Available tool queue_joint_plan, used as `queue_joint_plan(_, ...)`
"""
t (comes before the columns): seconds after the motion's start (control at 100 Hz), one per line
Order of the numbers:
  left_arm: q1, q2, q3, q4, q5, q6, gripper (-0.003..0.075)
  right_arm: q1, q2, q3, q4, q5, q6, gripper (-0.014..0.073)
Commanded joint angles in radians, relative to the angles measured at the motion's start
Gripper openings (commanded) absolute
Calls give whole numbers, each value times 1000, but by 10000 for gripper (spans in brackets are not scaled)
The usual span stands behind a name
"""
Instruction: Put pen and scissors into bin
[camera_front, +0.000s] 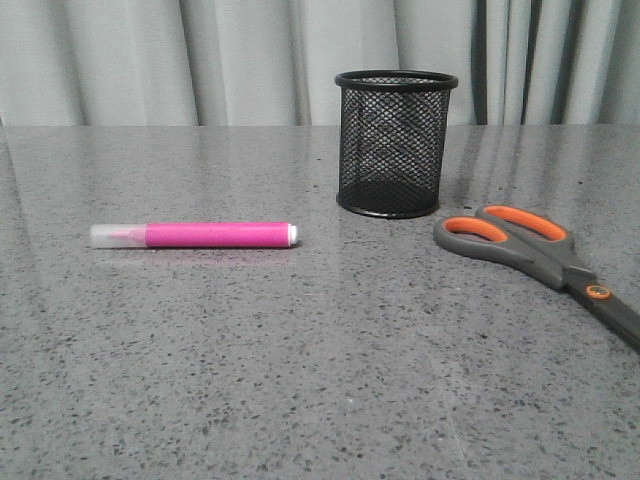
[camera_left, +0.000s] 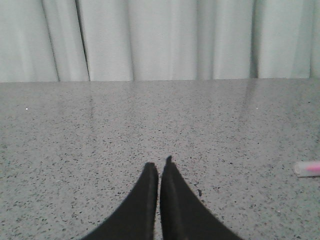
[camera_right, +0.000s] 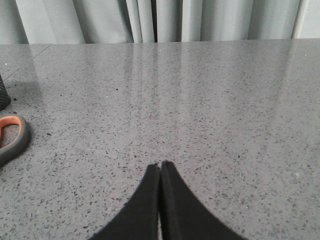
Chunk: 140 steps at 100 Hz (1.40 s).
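Starting point: both grippers, left (camera_left: 159, 167) and right (camera_right: 160, 166), clenched empty over table. Pen (camera_front: 193, 235) lies flat off left gripper's inner side; scissors (camera_front: 545, 254) beside right; bin (camera_front: 394, 143) upright between. You open left, grip pink barrel mid-length.

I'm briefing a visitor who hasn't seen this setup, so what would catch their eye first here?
Probably the bright pink pen, lying flat on the grey table toward the left. Next, the black mesh bin standing upright behind centre, apparently empty. Then the scissors with orange-lined handles, flat on the right, blades running off the edge of the front view.
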Motion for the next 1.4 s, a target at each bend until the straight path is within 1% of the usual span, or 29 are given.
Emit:
queue_joint_plan(0.0, 3, -32, 46, 6, -72, -7, -19, -6, -19, 14, -9, -81, -2, -76)
queue_joint_plan(0.53, 3, -32, 46, -9, -80, -7, -19, -6, -19, 14, -9, -124, -2, -76)
queue_joint_plan(0.62, 3, -32, 46, -88, -101, -7, -19, -6, -19, 14, -5, -139, -2, -76)
queue_joint_plan(0.79, 3, -32, 46, -253, -104, -7, -19, -6, -19, 14, 110, -176, -2, -76)
queue_joint_plan(0.97, 3, -32, 46, -432, -104, -7, -19, -6, -19, 14, 172, -234, -2, -76)
queue_joint_plan(1.11, 3, -32, 44, -575, -104, -7, -19, -6, -19, 14, 286, -284, -2, -76)
queue_joint_plan(1.19, 3, -32, 42, -667, -111, -7, -19, -6, -19, 14, 388, -299, -2, -76)
queue_joint_plan(1.28, 3, -32, 40, -741, -127, -7, -19, -6, -19, 10, 460, -293, -2, -76)
queue_joint_plan(1.39, 3, -32, 11, -752, -111, -7, -19, -6, -16, -29, 460, -218, -2, -74)
